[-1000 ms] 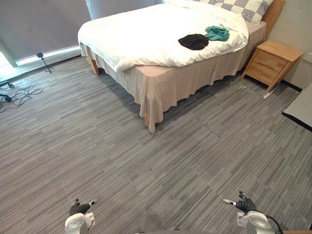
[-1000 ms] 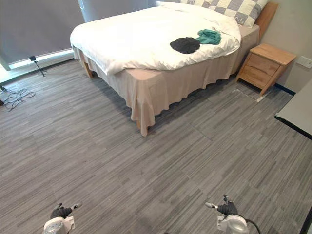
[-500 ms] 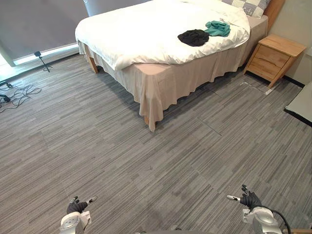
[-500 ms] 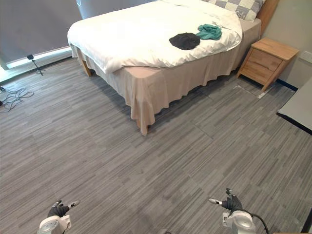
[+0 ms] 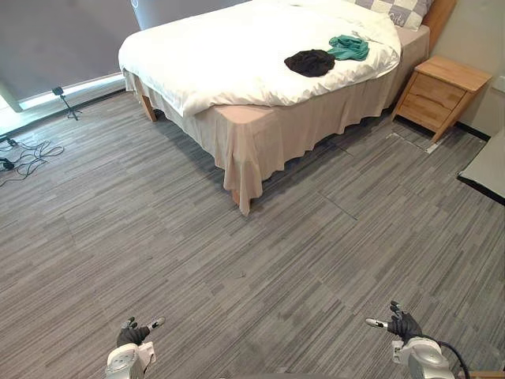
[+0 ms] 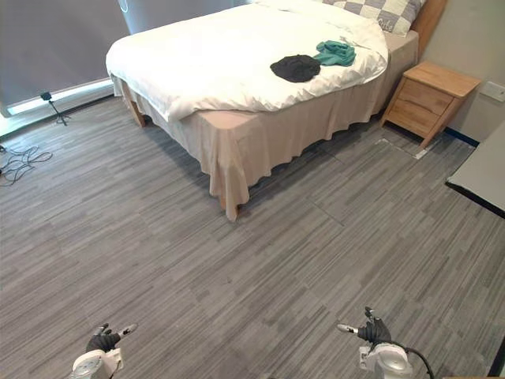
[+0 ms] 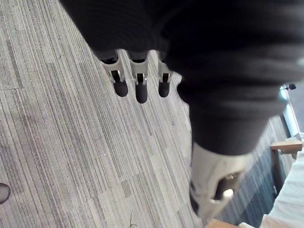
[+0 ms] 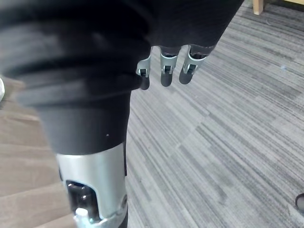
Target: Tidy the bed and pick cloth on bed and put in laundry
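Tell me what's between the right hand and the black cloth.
Left eye view: bare grey floor from the right hand to the bed, then beige skirt and white duvet up to the black cloth.

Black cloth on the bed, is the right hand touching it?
Apart. Left eye view: right hand hangs over the floor, black cloth far off on the bed.

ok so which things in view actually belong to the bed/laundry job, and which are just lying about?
Job: bed, white duvet, black cloth and teal cloth lying on it; left hand and right hand, both open, empty.
Just there: wooden nightstand beside the bed, small tripod on the floor.
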